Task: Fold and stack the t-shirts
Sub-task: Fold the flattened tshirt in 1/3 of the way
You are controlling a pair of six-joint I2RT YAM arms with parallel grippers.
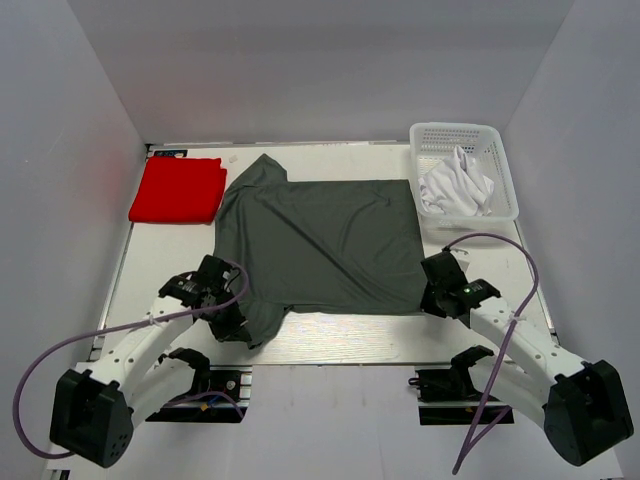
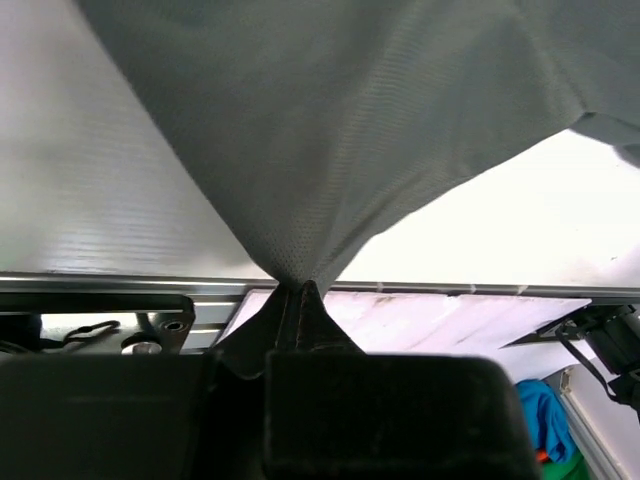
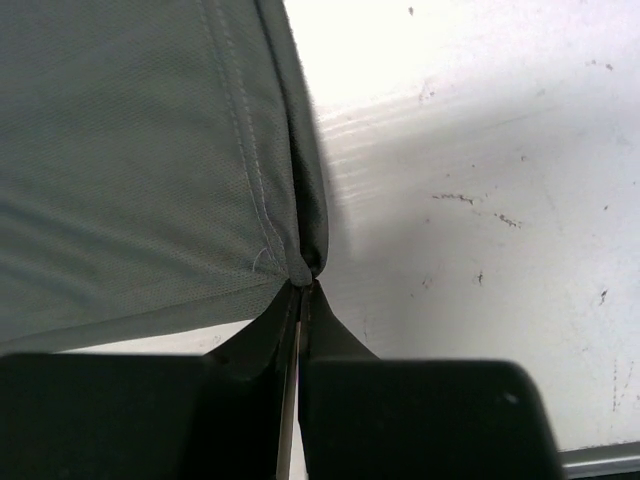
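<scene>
Top external: grey t-shirt [image 1: 320,240], near corners tight in left pincer [image 1: 240,318], right pincer [image 1: 430,297]

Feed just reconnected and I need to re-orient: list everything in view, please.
grey t-shirt: 1, dark grey, spread out mid-table
red t-shirt: 1, bright red, folded, far left corner
white t-shirt: 1, white, crumpled inside the basket
basket: 1, white plastic lattice, far right corner
table: 1, white, under it all
left end effector: 1, black, shut on the grey t-shirt's near left part
right end effector: 1, black, shut on the grey t-shirt's near right corner
</scene>
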